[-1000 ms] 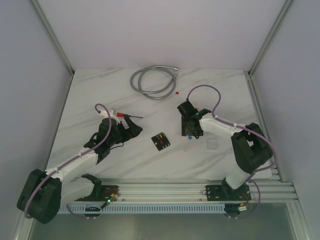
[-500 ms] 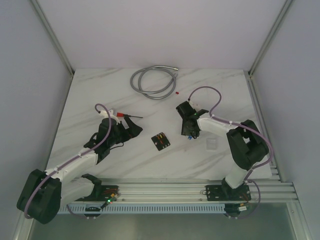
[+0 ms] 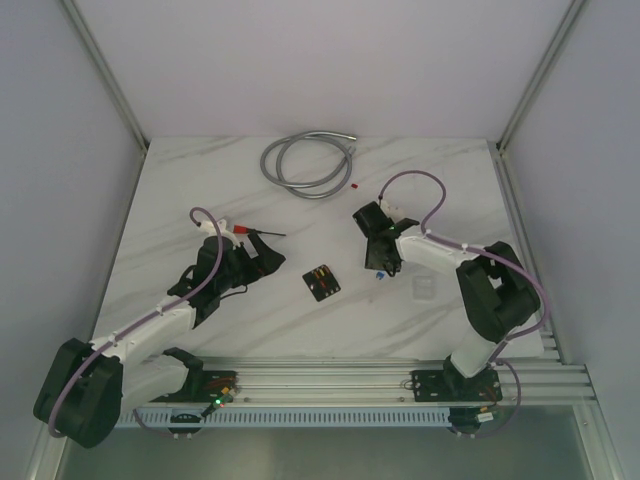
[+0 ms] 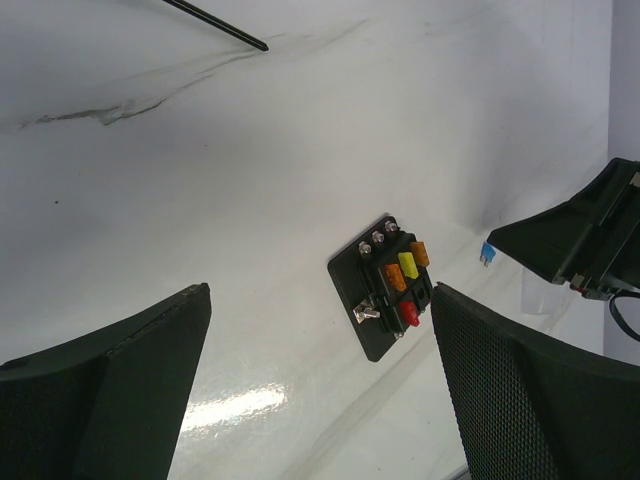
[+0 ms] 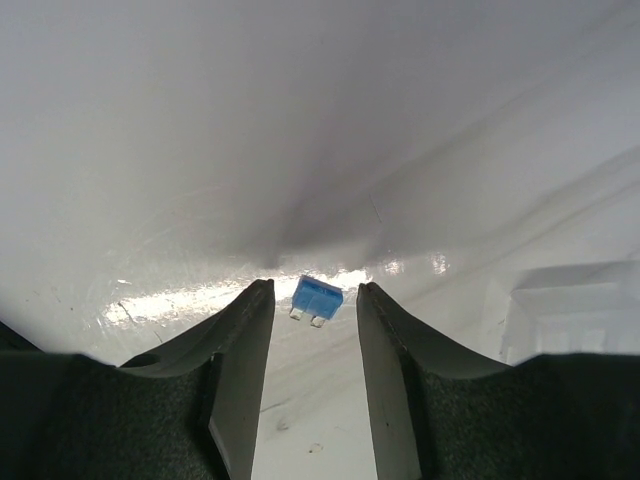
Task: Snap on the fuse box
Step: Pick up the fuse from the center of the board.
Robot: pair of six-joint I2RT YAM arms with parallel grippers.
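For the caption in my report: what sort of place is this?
Probably a robot test cell in a lab: a marble-look table boxed in by plain white walls, left arm and right arm bolted to a rail, a fuse box laid out.

Right tool (image 5: 313, 289): fingers apart, clear of fuse
Blue fuse (image 5: 318, 297): lying on counter (image 5: 200, 140), between the fingertips
Clear square piece (image 5: 565, 310): on counter, nearby

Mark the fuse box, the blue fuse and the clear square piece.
fuse box (image 4: 386, 294): left wrist view, centre of its black top.
blue fuse (image 5: 317, 296): right wrist view, blue body.
clear square piece (image 5: 572, 312): right wrist view, top face.
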